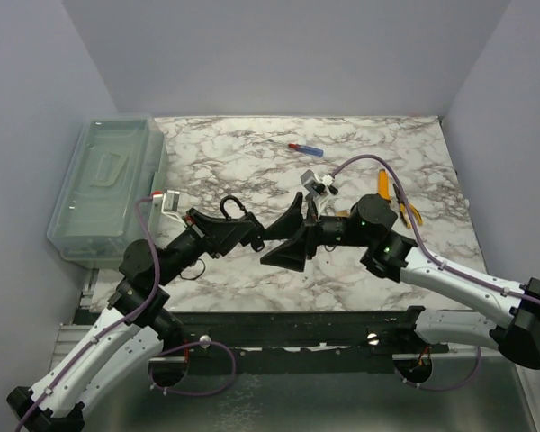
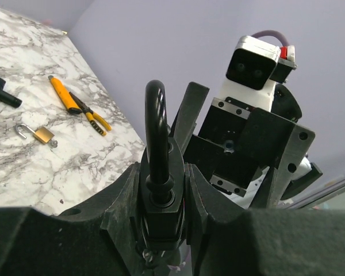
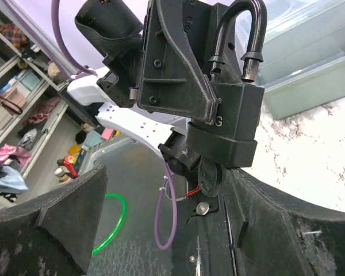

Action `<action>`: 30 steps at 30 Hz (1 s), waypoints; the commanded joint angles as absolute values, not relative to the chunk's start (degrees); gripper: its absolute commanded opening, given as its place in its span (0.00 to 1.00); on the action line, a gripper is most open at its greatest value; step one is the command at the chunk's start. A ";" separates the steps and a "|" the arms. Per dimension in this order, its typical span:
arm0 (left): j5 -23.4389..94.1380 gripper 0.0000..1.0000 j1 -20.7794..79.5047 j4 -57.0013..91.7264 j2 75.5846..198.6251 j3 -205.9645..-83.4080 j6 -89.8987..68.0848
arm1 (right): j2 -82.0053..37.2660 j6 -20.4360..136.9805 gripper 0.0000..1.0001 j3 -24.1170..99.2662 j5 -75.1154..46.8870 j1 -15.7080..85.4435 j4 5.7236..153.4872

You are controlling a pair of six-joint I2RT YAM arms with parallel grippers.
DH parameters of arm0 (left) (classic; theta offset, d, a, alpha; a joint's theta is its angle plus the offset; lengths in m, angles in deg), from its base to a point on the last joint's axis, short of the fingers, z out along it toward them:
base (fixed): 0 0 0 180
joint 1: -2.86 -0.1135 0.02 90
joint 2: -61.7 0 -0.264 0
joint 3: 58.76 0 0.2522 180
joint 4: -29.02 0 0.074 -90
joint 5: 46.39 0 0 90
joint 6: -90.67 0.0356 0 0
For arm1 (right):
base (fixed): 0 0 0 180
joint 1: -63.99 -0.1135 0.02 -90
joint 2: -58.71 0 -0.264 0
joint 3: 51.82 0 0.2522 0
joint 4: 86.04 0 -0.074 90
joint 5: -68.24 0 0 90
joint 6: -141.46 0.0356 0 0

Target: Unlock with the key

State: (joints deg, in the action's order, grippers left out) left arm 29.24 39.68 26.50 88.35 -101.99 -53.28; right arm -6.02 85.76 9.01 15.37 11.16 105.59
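Padlock (image 3: pixel 230 115), judged rigid, dense and smooth-sided, sits above mid-counter (image 1: pixel 252 153), clamped by its body in the left end effector (image 1: pixel 238 232); right end effector (image 1: pixel 286 236), also above mid-counter, gapes wide and empty; key (image 3: pixel 209 177), seemingly in the keyway, is best pinched flat across its bow.

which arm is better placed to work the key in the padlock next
Right, probably. The left gripper is shut on the padlock, so it is busy. The right gripper is open, facing the lock's underside, where the key seems to sit.
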 commanded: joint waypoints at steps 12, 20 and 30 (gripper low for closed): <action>27.13 0.00 39.50 29.06 88.46 -104.07 -53.89 | -9.04 82.66 0.84 11.03 8.27 10.96 104.46; 25.21 0.00 39.46 29.23 88.57 -104.25 -54.16 | -10.06 82.95 0.88 11.14 6.75 11.58 106.29; 21.39 0.00 39.51 29.50 90.18 -104.62 -53.41 | -12.64 83.39 0.61 11.83 14.54 12.60 108.21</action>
State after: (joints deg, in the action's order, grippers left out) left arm 24.87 39.42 25.37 89.71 -101.99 -53.52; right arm -11.15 83.88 9.67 9.64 12.27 106.24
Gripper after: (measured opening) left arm 0.347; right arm 0.665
